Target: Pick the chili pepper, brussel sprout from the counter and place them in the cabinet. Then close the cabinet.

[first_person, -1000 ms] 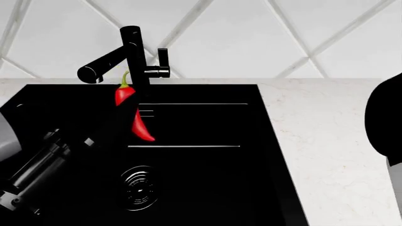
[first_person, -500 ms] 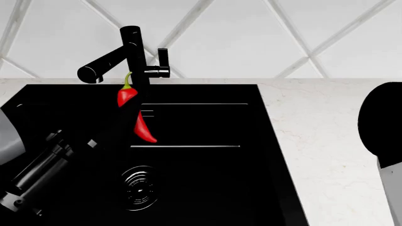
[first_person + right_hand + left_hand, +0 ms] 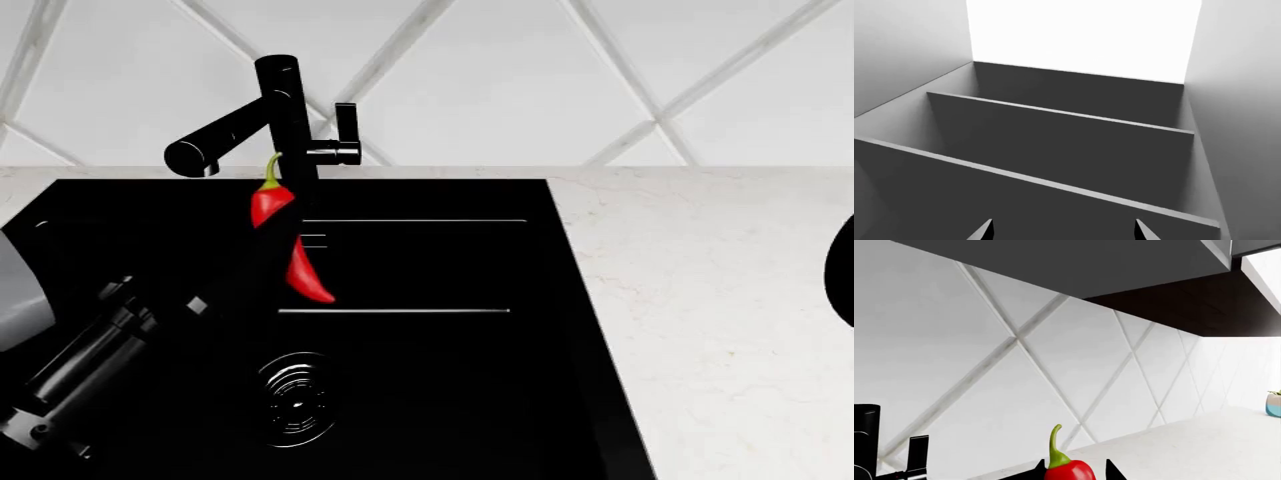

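The red chili pepper [image 3: 271, 202] with its green stem hangs above the black sink basin [image 3: 427, 380]. My left gripper [image 3: 283, 240] is shut on the pepper's middle, its dark fingers hard to tell from the basin. In the left wrist view the chili pepper [image 3: 1069, 469] sits between two black fingertips [image 3: 1114, 471]. My right gripper [image 3: 1063, 231] is open and empty, its tips facing the cabinet's grey shelves [image 3: 1054, 116]. The brussel sprout is out of view. The white counter [image 3: 707, 300] lies right of the sink.
A black faucet [image 3: 274, 110] stands behind the sink, close to the pepper. The tiled backsplash [image 3: 534, 80] rises behind it. The cabinet's underside [image 3: 1074, 265] shows overhead in the left wrist view. A small pot [image 3: 1273, 405] stands far along the counter. My right arm [image 3: 845, 272] shows at the view's right edge.
The pepper has shifted slightly right in the left gripper. The right arm first showed larger, then drew back almost out of the head view's right edge.
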### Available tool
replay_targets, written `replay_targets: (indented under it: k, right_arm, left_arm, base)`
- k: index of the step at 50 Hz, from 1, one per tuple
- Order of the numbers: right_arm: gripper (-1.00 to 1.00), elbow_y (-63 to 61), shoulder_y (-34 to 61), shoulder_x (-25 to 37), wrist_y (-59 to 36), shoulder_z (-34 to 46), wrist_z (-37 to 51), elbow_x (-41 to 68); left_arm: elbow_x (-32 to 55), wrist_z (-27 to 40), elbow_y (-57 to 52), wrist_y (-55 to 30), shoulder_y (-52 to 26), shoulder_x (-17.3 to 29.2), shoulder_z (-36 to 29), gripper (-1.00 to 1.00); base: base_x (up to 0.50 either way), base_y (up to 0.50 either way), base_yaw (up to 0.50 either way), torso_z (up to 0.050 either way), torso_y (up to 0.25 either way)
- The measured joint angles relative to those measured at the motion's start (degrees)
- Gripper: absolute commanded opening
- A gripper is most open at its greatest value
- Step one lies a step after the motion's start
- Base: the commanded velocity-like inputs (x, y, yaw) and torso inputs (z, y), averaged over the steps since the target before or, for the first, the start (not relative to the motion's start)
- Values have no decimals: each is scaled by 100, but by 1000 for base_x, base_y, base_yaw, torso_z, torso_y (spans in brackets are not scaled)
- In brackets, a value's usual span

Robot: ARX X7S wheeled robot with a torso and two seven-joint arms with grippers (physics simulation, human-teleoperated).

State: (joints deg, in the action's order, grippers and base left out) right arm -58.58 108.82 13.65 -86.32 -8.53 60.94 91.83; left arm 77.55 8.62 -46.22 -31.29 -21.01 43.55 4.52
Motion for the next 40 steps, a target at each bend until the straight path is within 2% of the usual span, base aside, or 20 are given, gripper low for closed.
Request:
replay_targets:
  k: [9,18,31,40]
  right_arm:
    - [100,-81,-212,-116,-204,-275,1152,1297]
    - [100,-115,-463,27,-142,-646,2175,2556]
    - [100,-134,-1091,198,-289,-1941,2706,3967]
    - [100,-138,-1442,199,-336,-2394,2825,4370]
  left_arm:
    - [-4,4,-13,14,13,-2,-6,-100]
    - [21,20,-32,23,-8,-9,-26,-100]
    - [48,53,-43,1,-107,-19,-101,-100]
    - [55,72,-51,-10,-154,-23,-143,-100]
  base:
    - [0,0,0,0,0]
    - [0,0,0,0,0]
    - [0,0,0,0,0]
    - [0,0,0,0,0]
